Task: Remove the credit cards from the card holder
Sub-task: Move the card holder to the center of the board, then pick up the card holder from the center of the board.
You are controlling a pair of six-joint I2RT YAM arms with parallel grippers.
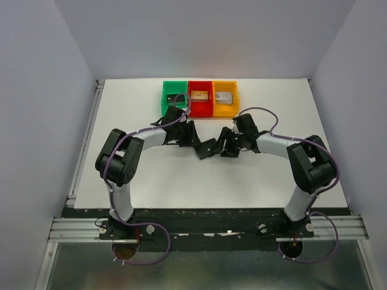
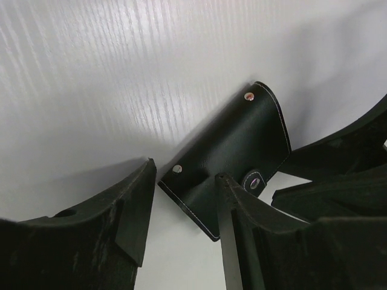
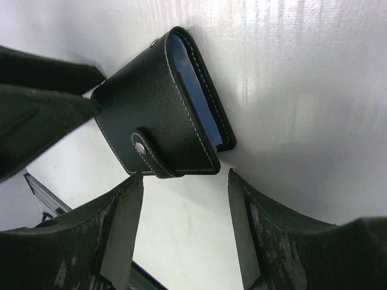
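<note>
The card holder (image 1: 207,148) is a black bifold wallet lying shut on the white table, its snap strap fastened. It lies between my two grippers. My left gripper (image 1: 194,138) is open just left of it. In the left wrist view the wallet (image 2: 248,139) lies just ahead of the open gripper (image 2: 184,172), with one fingertip (image 2: 222,181) over its near edge. My right gripper (image 1: 224,145) is open just right of it. In the right wrist view the wallet (image 3: 157,115) lies just beyond the gripper (image 3: 184,176), its blue lining showing at the edge. The credit cards are hidden.
Three bins stand in a row at the back: a green bin (image 1: 167,100) with a black block, a red bin (image 1: 200,106) with a tan block, and a yellow bin (image 1: 224,109) with a silver block. The table's side walls rise left and right.
</note>
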